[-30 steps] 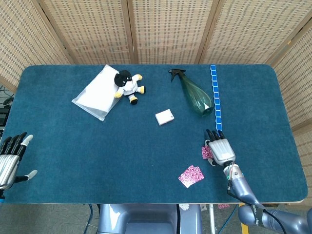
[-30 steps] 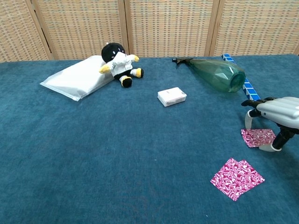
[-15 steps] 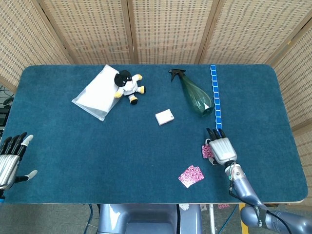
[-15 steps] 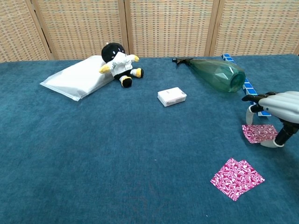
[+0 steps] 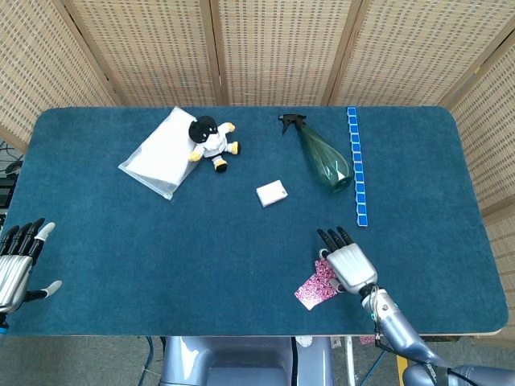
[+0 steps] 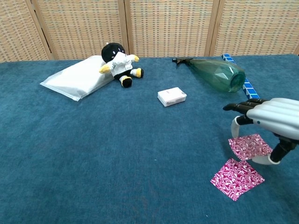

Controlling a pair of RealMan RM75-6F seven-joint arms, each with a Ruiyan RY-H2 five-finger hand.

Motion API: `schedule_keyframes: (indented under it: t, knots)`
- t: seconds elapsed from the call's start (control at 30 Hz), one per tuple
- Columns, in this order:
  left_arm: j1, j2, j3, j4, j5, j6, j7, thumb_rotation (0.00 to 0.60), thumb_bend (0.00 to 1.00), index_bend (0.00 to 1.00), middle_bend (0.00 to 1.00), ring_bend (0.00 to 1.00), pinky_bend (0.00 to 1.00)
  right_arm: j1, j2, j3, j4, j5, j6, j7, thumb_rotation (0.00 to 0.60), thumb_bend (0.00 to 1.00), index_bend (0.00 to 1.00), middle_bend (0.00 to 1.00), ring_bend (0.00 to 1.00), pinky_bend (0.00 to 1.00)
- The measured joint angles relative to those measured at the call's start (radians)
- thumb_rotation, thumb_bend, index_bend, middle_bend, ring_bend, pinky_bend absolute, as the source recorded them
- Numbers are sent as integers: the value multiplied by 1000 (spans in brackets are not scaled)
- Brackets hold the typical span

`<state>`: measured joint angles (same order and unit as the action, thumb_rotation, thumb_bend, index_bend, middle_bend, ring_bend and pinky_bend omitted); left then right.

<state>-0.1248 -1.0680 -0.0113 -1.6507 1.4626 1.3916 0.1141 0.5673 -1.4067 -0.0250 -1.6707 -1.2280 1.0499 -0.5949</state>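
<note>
my right robot hand [image 6: 268,122] hangs palm down above the blue surface [image 6: 117,154], fingers stretched forward and a little apart, thumb hooked down; a pink patterned packet [image 6: 250,146] sits right under it, held between thumb and fingers. the packet is held up off the surface, its long axis running roughly across my palm, side to side. just beside it, nearer to me and slightly to the left, a second pink patterned packet [image 6: 237,178] lies flat with a corner pointing toward me. ahead of my fingertips a green spray bottle [image 6: 217,73] lies on its side, nozzle pointing left, with a blue strip [image 5: 356,165] to the right of it. my left robot hand [image 5: 18,259] rests far off at the surface's left edge, fingers apart, holding nothing.
</note>
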Motion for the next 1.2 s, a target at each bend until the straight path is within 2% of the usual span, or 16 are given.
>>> schedule_keyframes:
  t: [0.4, 1.1, 1.2]
  knots:
    - [0, 1, 1, 2, 3, 0, -4, 600, 0, 0, 0, 0, 0, -23, -41, -49, -40, -40, 18, -112, 600, 311, 550, 0, 0, 0]
    - [0, 1, 1, 3, 4, 1, -5, 600, 0, 0, 0, 0, 0, -33, -85, -48, -58, -12, 17, -186, 600, 311, 550, 0, 0, 0]
    - [0, 1, 1, 3, 4, 0, -5, 600, 0, 0, 0, 0, 0, -33, -85, -46, -58, -9, 16, -186, 600, 309, 495, 0, 0, 0]
